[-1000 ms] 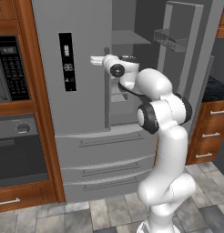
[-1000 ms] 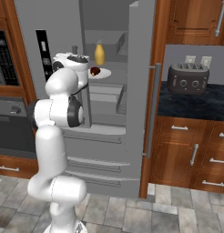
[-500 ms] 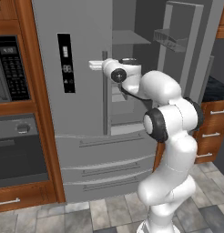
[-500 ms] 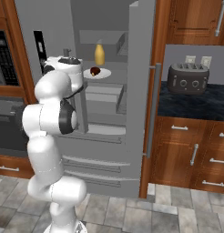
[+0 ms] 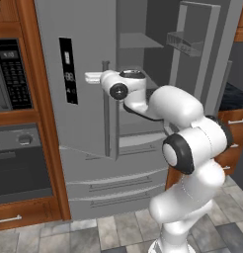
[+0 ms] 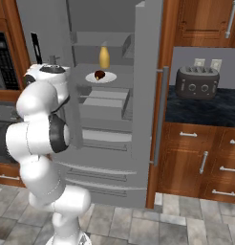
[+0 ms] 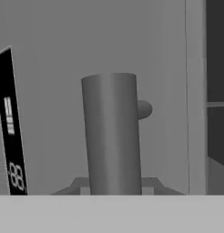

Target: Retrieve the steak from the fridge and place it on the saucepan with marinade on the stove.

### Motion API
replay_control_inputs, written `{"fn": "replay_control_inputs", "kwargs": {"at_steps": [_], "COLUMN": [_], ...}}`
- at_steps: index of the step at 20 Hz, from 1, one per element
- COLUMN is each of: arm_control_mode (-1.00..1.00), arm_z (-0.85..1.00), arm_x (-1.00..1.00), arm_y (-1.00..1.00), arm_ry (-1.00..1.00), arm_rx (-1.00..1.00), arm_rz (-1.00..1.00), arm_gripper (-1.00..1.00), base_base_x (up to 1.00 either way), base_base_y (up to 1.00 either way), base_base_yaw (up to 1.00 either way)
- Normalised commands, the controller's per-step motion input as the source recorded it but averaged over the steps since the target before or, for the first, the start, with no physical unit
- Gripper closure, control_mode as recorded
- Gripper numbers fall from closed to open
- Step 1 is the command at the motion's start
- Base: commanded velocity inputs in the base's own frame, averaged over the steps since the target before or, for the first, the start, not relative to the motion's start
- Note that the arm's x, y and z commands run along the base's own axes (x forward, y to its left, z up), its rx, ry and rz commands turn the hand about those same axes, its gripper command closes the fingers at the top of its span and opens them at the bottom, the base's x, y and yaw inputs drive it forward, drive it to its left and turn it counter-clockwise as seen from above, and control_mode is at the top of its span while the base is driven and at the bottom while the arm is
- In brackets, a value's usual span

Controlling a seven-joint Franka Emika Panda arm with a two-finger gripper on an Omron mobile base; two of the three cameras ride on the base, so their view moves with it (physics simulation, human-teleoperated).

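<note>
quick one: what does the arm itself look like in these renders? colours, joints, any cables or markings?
The arm is glossy white with rounded, bulbous links. Dark grey to black rings sit at the joints, with a round dark cap on the wrist segment near the hand. The hand's end is a plain white block; its fingers can't be made out. No cables, labels or markings show.

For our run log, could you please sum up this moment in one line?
phase: at fridge | right door: open | left door: partly open, hand at its handle | steak: on plate, fridge shelf | fingers: state unclear
</note>
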Motion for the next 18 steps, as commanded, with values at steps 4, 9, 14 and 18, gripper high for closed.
{"fn": "replay_control_inputs", "kwargs": {"at_steps": [4,9,14,18], "arm_control_mode": [-1.00,-1.00,-1.00,-1.00], "arm_z": [0.00,0.00,0.00,0.00], "arm_x": [-0.54,-0.50,-0.47,-0.39], "arm_y": [0.62,0.59,0.62,0.72], "arm_ry": [0.08,0.06,0.02,0.00], "arm_rx": [0.00,0.00,0.00,0.00], "arm_rz": [0.00,0.00,0.00,0.00], "arm_gripper": [1.00,1.00,1.00,1.00], "base_base_x": [0.00,0.00,0.00,0.00], "base_base_y": [0.00,0.00,0.00,0.00], "base_base_yaw": [0.00,0.00,0.00,0.00]}}
